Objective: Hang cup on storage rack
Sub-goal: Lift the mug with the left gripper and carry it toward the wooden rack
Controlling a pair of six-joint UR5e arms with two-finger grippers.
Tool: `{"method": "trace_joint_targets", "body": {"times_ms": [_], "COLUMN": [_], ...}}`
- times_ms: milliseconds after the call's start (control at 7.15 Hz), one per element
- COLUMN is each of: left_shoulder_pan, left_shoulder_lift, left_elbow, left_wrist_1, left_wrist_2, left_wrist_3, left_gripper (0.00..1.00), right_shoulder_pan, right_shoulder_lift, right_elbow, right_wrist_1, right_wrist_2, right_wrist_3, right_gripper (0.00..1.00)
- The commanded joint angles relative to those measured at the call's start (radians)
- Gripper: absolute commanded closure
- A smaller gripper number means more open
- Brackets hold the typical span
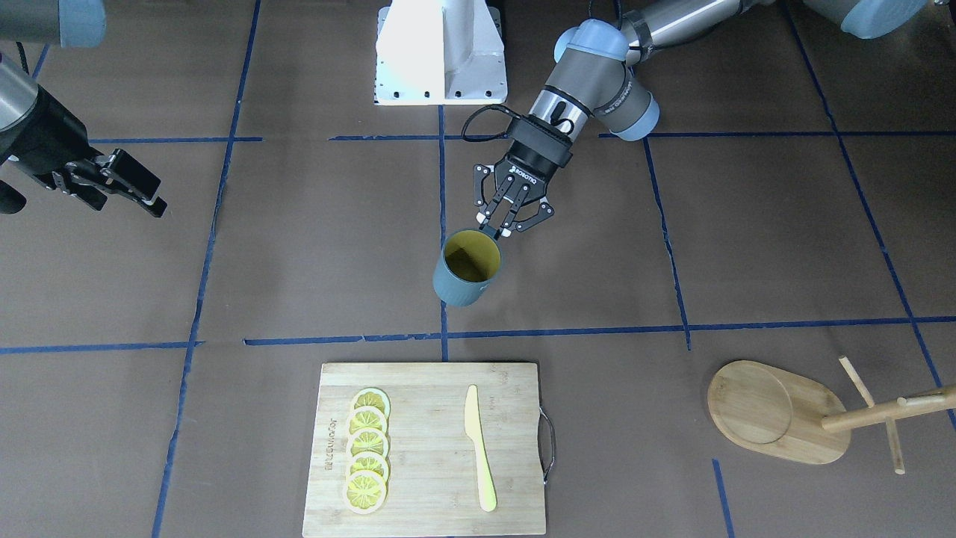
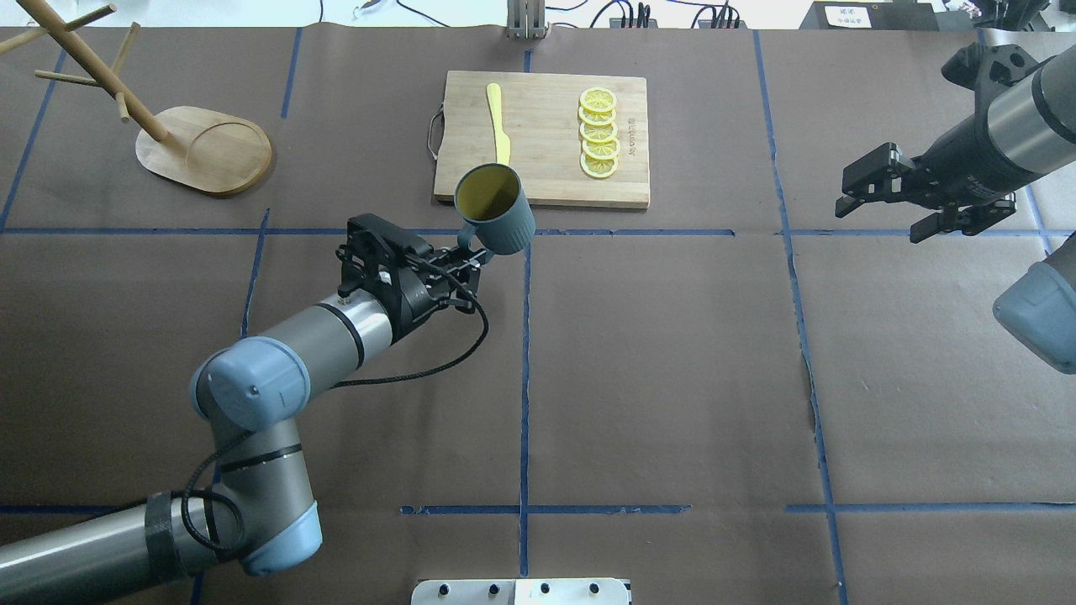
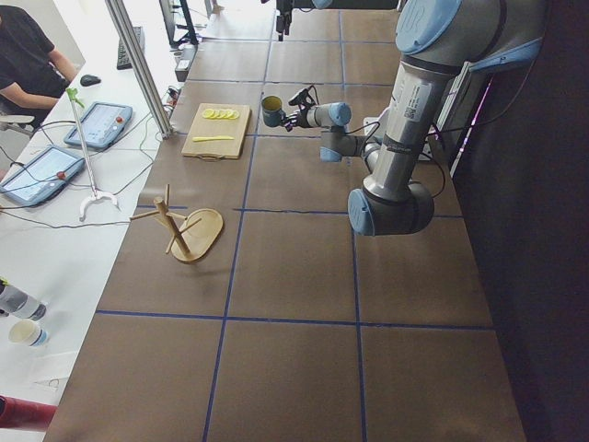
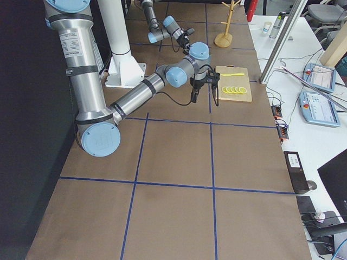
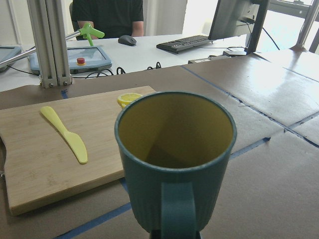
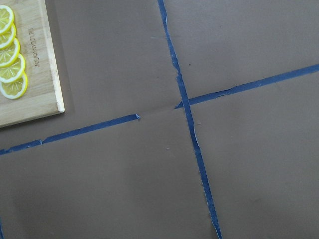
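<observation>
Cup (image 2: 494, 208) aloft, clamped in left gripper (image 2: 471, 256) | rack (image 2: 244, 160) well apart and bare, carry and hanging not yet done | right gripper (image 2: 878, 220) wide, empty, off to the side

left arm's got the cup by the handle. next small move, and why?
Probably carry the cup toward the robot's left and away from its base, nearer the storage rack. The left gripper is shut on the handle, the cup looks lifted off the table, and the rack's pegs are bare, well off to that side.
</observation>
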Motion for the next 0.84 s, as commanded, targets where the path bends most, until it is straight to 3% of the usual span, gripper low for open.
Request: {"method": "trace_joint_targets", "body": {"times_ms": [0,140,420,699], "left_shoulder_pan": [-0.208,-0.296,-0.366,-0.401], "left_shoulder_lift": [0.026,0.041,0.075,0.086], "left_elbow": [0.004,0.007,0.040,0.050], "left_wrist_1": [-0.006,-0.009,-0.151,-0.214], "left_wrist_2": [-0.310,-0.437,-0.464,-0.464], "left_wrist_3": [-0.280,-0.394,-0.653,-0.941], "left_gripper": [1.00,1.00,1.00,1.00], "right_shoulder_pan": [0.000,0.001,0.001,0.001], "right_shoulder_lift": [-0.001,-0.001,0.001,-0.001], "right_elbow": [-0.015,-0.018,-0.018,-0.019], "right_wrist_1": [0.000,0.000,0.000,0.000], "right_wrist_2": [-0.012,-0.012,-0.014,-0.014], "right_wrist_3": [0.000,0.000,0.000,0.000], "right_gripper": [0.00,0.00,0.00,0.00]}}
